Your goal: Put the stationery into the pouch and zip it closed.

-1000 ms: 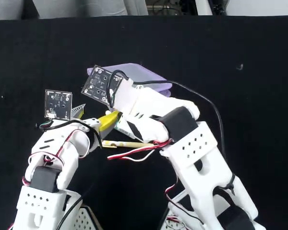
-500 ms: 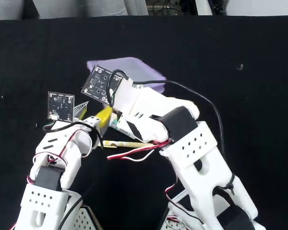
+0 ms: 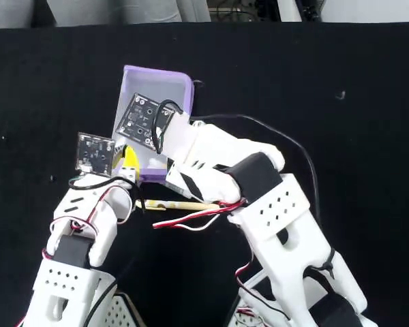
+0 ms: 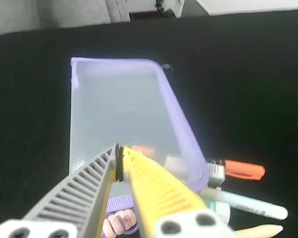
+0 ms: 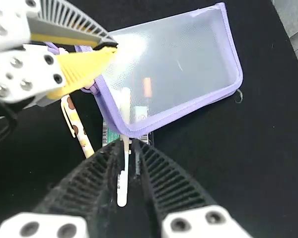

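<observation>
My left pincer (image 4: 117,161) is shut on nothing, above the translucent purple-edged zip pouch (image 4: 114,104), right by its open mouth. My right pincer (image 5: 126,148), nearly closed, seems to grip a slim white pen (image 5: 122,183), its tip at that mouth.

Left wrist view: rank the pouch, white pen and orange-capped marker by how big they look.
1. pouch, by far the largest.
2. white pen.
3. orange-capped marker.
Pen and marker are both partly hidden, so their order is unsure.
</observation>
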Controlling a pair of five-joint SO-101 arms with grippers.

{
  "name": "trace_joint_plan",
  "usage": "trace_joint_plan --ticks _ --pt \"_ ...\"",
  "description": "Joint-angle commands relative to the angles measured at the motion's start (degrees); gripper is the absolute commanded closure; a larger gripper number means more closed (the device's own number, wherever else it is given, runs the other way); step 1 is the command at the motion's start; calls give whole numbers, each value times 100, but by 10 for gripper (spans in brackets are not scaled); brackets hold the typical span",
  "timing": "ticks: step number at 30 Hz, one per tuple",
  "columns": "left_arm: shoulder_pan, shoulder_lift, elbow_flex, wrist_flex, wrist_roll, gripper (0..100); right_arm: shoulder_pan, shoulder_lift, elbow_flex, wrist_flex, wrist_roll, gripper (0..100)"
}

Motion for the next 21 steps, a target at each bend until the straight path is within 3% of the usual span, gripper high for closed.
trace_joint_plan --ticks 1,5,14,21 --pt "-75 -70 127 -325 -193 971 79 -233 -22 -18 0 987" --pt "-1051 -70 -31 -202 -185 967 70 -224 -13 -44 -35 986" --pt "-4426 -70 -48 -114 -176 967 53 -215 84 -193 -35 985" --pt "-6026 -62 303 -123 -176 967 44 -215 892 -1125 -35 835"
